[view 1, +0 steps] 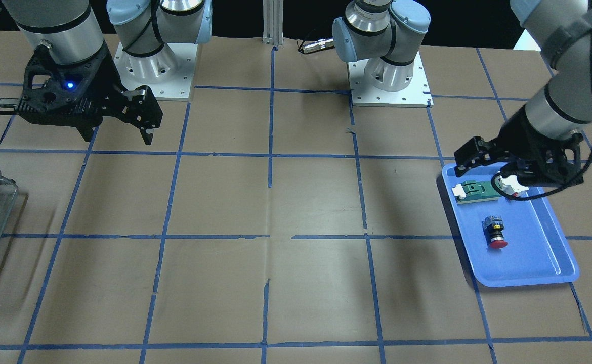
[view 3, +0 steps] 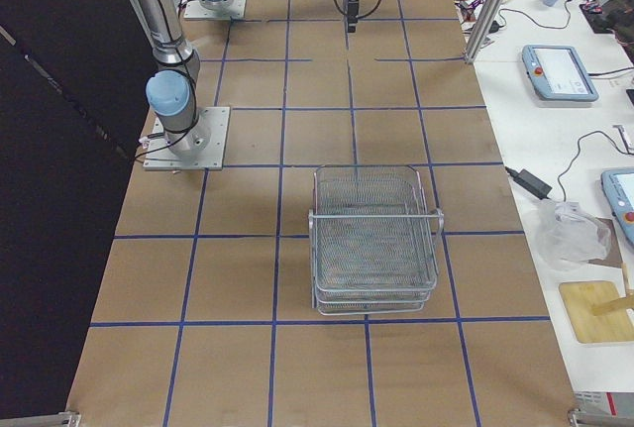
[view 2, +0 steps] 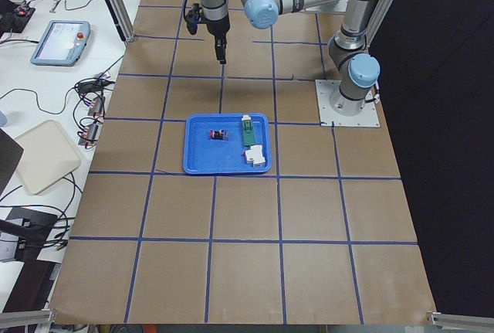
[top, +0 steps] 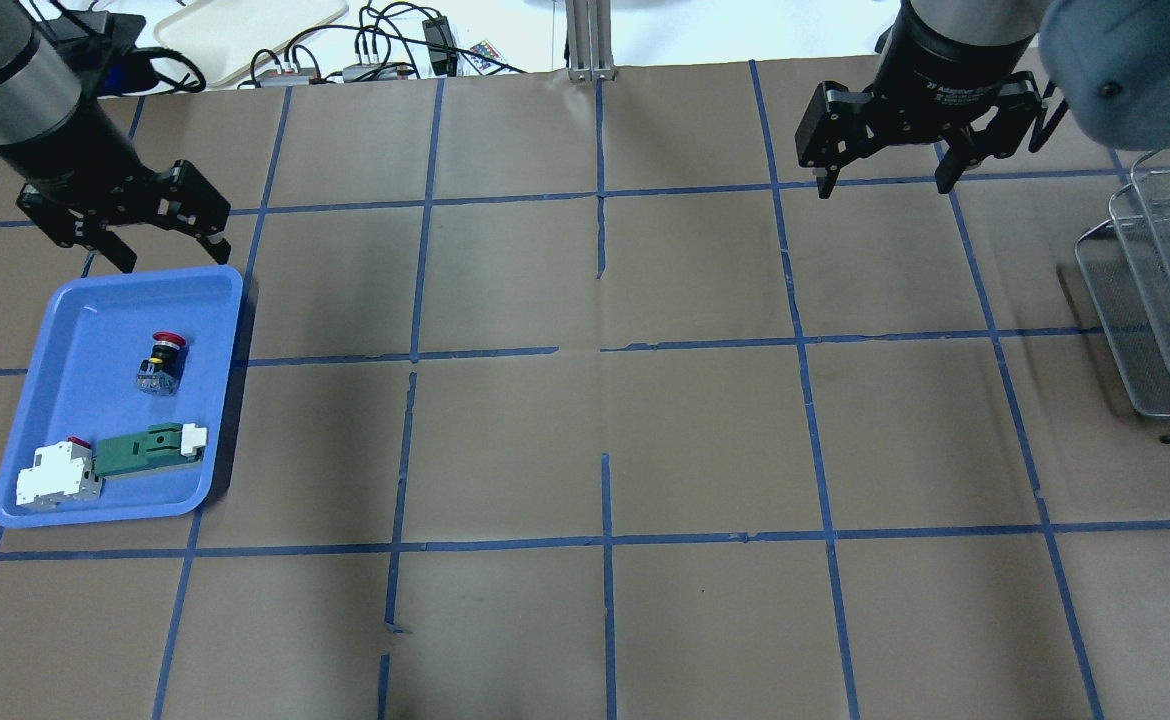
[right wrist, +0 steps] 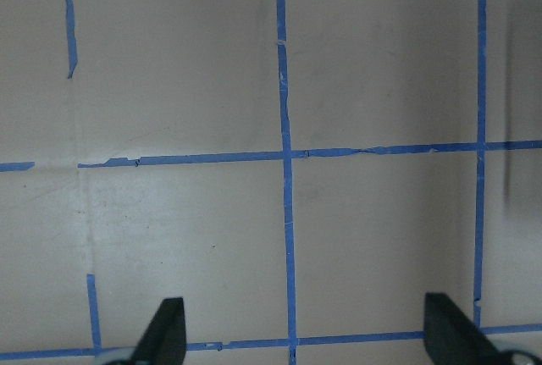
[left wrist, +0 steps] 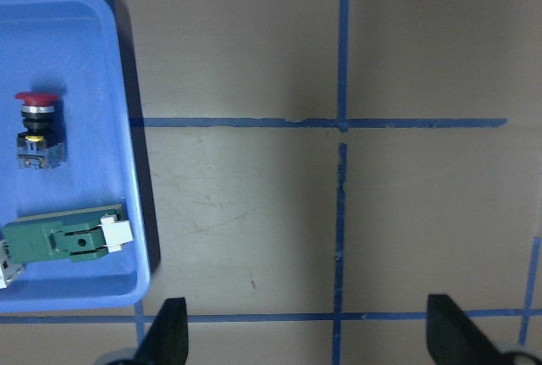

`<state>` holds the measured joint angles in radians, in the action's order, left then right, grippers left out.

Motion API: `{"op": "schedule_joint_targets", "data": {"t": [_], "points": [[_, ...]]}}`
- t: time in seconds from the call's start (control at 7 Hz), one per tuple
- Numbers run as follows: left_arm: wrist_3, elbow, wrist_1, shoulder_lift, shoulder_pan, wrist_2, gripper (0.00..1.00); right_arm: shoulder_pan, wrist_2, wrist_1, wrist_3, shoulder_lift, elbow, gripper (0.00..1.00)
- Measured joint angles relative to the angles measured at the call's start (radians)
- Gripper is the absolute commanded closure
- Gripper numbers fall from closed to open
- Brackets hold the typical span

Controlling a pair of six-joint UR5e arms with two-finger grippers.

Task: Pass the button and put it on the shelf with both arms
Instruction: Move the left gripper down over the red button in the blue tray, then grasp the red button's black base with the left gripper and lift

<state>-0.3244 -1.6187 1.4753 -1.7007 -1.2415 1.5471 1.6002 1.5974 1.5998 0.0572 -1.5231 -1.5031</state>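
Observation:
The button point(top: 163, 362), with a red cap and a black body, lies on its side in the blue tray point(top: 95, 300). It also shows in the front view point(view 1: 495, 232) and at the left of the left wrist view point(left wrist: 38, 128). My left gripper point(top: 177, 250) hangs open and empty above the table beside the tray, apart from the button. My right gripper point(top: 883, 188) is open and empty above bare table. The wire shelf point(top: 1160, 290) stands at the table's right end, also in the exterior right view point(view 3: 373, 239).
The tray also holds a green-and-white flat part point(top: 150, 445) and a white block with red point(top: 55, 475). Brown paper with a blue tape grid covers the table. The arm bases point(view 1: 152, 65) stand at the robot's side. Cables and pendants lie beyond the far edge.

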Motion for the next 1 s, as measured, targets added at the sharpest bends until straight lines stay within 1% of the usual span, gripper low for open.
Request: {"op": "schedule_joint_targets", "data": {"t": [0.29,0.43,0.57,0.86,1.0], "points": [[-0.178,-0.12,-0.267,-0.077,0.107,-0.001,0.0,0.001,-0.022,-0.003,0.0,0.003,-0.002,0.0],[-0.265,-0.17,-0.372,-0.119,0.151,-0.003,0.0,0.001,-0.034,-0.001,-0.003,0.008,-0.003,0.0],[-0.345,-0.219,-0.44,-0.16,0.203,-0.006,0.0,0.001,-0.038,0.0,-0.009,0.01,-0.003,0.0],[-0.413,-0.291,-0.566,-0.237,0.27,-0.008,0.12,0.001,-0.041,0.005,-0.013,0.01,-0.003,0.0],[-0.418,-0.301,-0.598,-0.267,0.279,-0.009,0.36,0.001,-0.041,0.006,-0.014,0.011,-0.003,0.06]]}}
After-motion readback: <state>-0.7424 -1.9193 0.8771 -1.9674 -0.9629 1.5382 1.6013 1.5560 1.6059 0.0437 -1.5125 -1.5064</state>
